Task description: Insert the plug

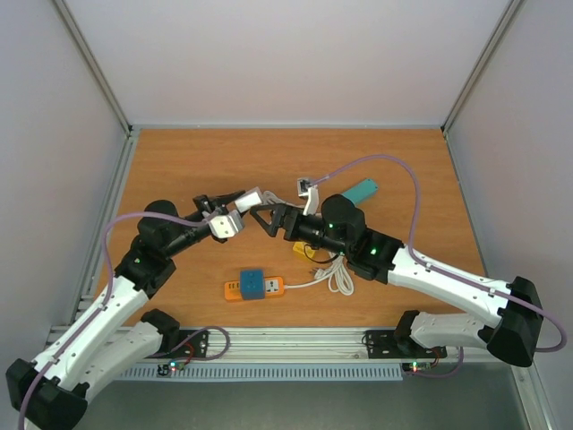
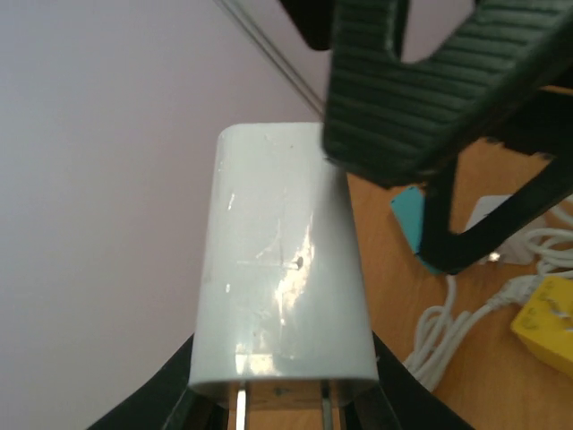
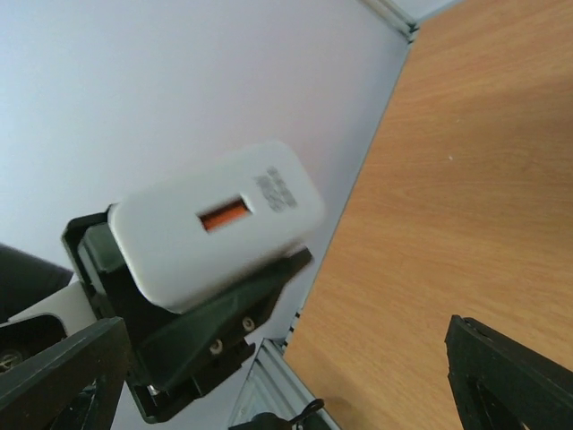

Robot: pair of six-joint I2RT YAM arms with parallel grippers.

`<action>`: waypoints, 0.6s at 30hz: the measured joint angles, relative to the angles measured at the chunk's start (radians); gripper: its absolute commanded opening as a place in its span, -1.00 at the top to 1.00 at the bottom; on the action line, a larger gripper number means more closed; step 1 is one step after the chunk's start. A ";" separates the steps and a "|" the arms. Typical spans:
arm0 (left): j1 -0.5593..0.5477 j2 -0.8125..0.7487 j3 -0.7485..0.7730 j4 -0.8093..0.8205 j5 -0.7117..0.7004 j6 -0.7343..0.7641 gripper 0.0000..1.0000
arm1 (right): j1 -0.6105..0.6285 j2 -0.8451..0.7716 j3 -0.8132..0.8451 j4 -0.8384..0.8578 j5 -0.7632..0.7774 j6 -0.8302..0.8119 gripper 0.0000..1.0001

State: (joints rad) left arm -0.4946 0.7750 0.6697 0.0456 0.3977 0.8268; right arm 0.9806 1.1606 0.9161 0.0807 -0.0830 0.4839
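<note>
The plug [image 1: 252, 197] is a white block charger held above the table by my left gripper [image 1: 235, 210], which is shut on it. In the left wrist view the plug [image 2: 282, 287] fills the middle, its two metal prongs pointing back between my fingers [image 2: 170, 403]. The right wrist view shows the plug's [image 3: 215, 224] end face with an orange port. My right gripper [image 1: 266, 219] stands open just right of the plug, its fingers [image 2: 421, 98] not touching it. An orange power strip [image 1: 273, 287] with a blue block on it lies on the table near the front.
A coiled white cable [image 1: 338, 278] and a yellow piece [image 1: 315, 253] lie under the right arm. A teal object [image 1: 363, 191] and a small white item [image 1: 309, 188] sit behind it. White walls enclose the wooden table [image 1: 197, 161] on three sides.
</note>
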 measured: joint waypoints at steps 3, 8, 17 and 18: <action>0.000 -0.005 0.000 -0.031 0.045 -0.031 0.99 | -0.002 0.012 0.007 0.029 -0.051 -0.030 -0.93; 0.000 -0.011 0.002 -0.083 0.123 -0.116 0.99 | -0.016 0.011 0.005 0.096 -0.169 -0.103 -0.70; 0.000 -0.035 0.041 -0.122 0.207 -0.232 0.99 | -0.047 0.010 -0.005 0.140 -0.320 -0.175 -0.40; 0.000 -0.036 0.041 -0.125 0.213 -0.239 0.99 | -0.050 0.010 -0.005 0.142 -0.326 -0.175 -0.40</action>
State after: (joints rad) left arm -0.4950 0.7391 0.7109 -0.0795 0.6109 0.5877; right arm 0.9306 1.1709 0.9115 0.2230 -0.4091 0.3088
